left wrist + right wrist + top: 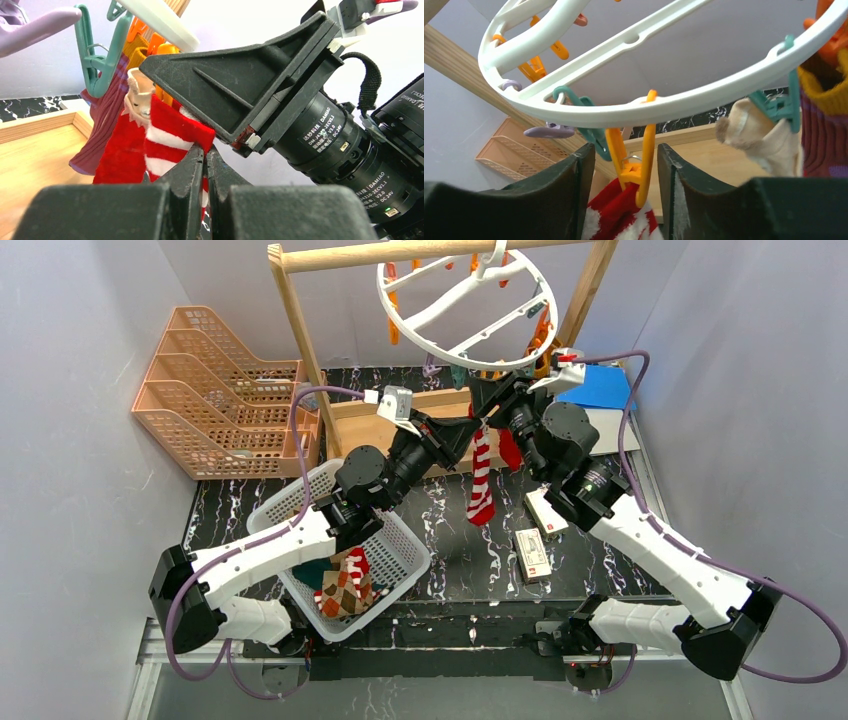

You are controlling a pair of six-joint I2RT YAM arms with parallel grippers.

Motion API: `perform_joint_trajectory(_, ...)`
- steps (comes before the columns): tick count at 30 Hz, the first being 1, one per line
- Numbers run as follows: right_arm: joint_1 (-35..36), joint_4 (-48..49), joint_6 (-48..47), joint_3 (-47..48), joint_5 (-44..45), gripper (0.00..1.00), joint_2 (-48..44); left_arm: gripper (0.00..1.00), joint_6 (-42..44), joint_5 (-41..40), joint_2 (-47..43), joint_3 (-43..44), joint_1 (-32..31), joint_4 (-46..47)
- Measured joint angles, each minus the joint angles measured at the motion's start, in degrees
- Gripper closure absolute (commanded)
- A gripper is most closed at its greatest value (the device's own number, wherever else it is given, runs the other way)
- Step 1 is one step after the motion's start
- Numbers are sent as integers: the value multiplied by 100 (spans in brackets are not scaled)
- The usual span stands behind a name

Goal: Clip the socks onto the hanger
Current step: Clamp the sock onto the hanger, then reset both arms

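Observation:
The white ring hanger (465,300) hangs from the wooden rack. My left gripper (476,432) is shut on the red sock with white stripes (482,480), gripping its upper edge (170,140) just under the ring. My right gripper (625,170) is open, and its fingers stand either side of an orange clip (636,165) without touching it. The clip's lower end sits on the sock's top (619,215) and seems to bite it. A maroon sock with an orange cuff (824,130) and a red sock with a beige cuff (764,135) hang from neighbouring clips.
A white basket (405,545) at the near left holds an argyle sock (345,590) and a dark teal one. Peach stacked trays (215,390) stand at the back left. The wooden rack frame (300,335) holds the hanger. Small boxes (532,552) lie at the right.

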Motion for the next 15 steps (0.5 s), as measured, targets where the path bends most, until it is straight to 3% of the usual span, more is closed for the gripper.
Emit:
perform_joint_trajectory(3, 2, -177, 66, 31, -63, 21, -26, 98, 26, -2, 0, 0, 0, -2)
perform_joint_trajectory(5, 0, -295, 94, 59, -94, 12, -59, 84, 50, -4, 0, 0, 0, -2)
perform_joint_trajectory(7, 2, -459, 105, 109, -151, 3, -105, 64, 92, -9, -4, 0, 0, -4)
perform_joint_trajectory(11, 2, -852, 138, 297, -278, 1, -227, 22, 181, -15, -17, 0, 0, -17)
perform_joint_trajectory(15, 2, -1274, 164, 435, -413, 1, -481, 7, 284, -72, -153, -35, 0, -186)
